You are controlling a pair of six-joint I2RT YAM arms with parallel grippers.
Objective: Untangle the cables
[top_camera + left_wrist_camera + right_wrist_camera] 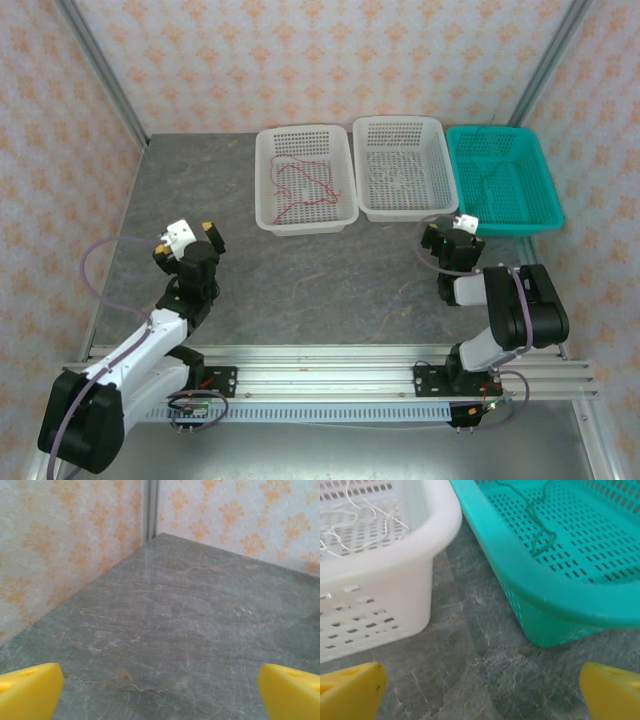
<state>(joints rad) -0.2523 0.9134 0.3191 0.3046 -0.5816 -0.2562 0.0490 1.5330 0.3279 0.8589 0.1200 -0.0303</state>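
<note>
The grey stone worktop [330, 280] takes up most of what I can see, boxed in by patterned walls [200, 60] on the left, back and right. Along its far side three baskets sit in a row, nearly rim to rim: a left white basket [300, 131], a middle white basket [398, 121] and a teal basket [495, 131] close to the right wall. A broad stretch of open stone lies between those baskets and the arm bases at the near edge. The left tool [187, 238] hangs over the left part of the worktop, well apart from the baskets, its yellow fingertips [30, 690] spread wide with only stone between them. The right tool [450, 235] sits just before the narrow gap between the middle white basket and the teal one, its jaws also wide apart, gripping nothing and touching neither rim. The red cable [300, 185] lies looped in the left white basket, the white cable [350, 525] in the middle one, and the teal cable [540, 535] on the floor of the teal basket.
</note>
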